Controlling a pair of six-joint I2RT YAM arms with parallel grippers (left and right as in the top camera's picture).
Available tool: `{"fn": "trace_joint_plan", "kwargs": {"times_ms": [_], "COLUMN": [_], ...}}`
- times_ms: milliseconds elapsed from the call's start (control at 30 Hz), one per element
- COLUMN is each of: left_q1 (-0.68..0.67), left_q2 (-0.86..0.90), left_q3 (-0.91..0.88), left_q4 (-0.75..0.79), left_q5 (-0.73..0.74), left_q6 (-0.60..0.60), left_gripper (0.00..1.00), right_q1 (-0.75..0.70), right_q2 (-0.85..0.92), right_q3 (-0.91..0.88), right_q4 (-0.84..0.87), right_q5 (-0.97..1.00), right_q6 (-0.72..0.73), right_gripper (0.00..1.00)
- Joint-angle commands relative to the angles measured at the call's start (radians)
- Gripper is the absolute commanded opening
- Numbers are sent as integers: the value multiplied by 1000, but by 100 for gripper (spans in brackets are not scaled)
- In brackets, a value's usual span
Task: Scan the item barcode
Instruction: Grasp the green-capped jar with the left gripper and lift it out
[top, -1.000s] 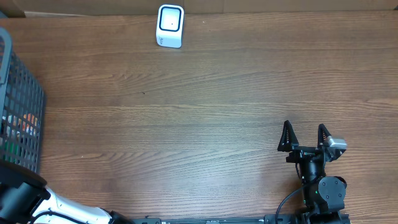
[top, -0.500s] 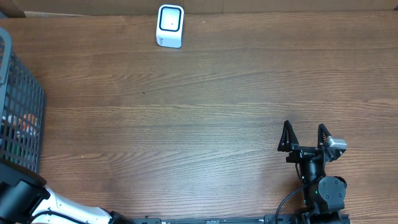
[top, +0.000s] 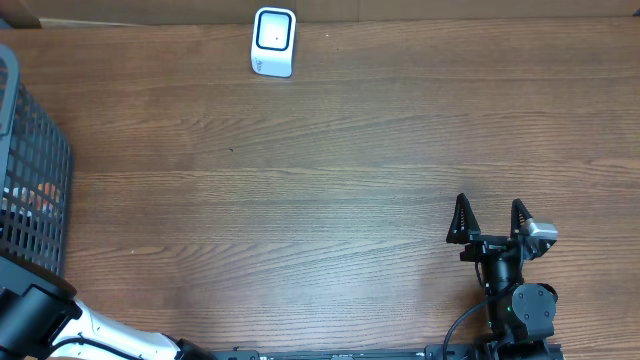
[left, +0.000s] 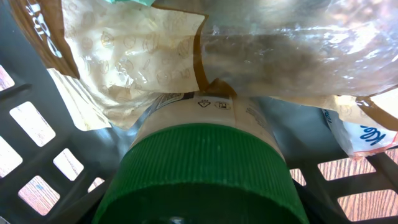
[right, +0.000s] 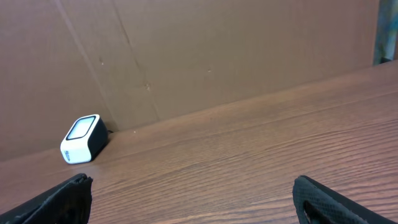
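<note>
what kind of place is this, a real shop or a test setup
Likely a mock checkout bench rather than a shop: a white barcode scanner on a wooden table, a dark mesh basket of packaged goods at its edge, and a cardboard backdrop.

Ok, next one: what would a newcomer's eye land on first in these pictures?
A white jar with a ribbed green cap fills the left wrist view, pressed against crinkly packets inside the dark mesh basket at the left edge of the table. A white barcode scanner stands at the far edge, and the right gripper sits open at the near right.
</note>
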Motion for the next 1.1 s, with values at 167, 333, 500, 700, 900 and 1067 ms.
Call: {"fn": "trace_joint_plan", "kwargs": {"times_ms": [167,333,500,700,900,1067], "left_q1": [-19,-48,-103,-233,-521,-826], "left_q2": [-3,-22,-69,-185,-303,-298], "left_q3": [215,521,812,995,1002,944], "left_q4": [-147,-278,-334,-337,-403,-422], "left_q5": [31,59,111,155,167,183], "left_q6": [5,5,0,-6,36,75], "left_gripper": [42,40,38,38,38,38], "right_q1": [4,4,4,4,4,4], "right_q2": [-7,-7,-7,-7,-7,-7], "right_q3": [-10,-10,-10,-10,-10,-10], "right_q4": [5,5,5,5,5,5], "right_q5": [6,6,6,6,6,6], "right_q6": [-3,-3,-3,-3,-3,-3], "right_gripper": [100,100,100,100,100,100]}}
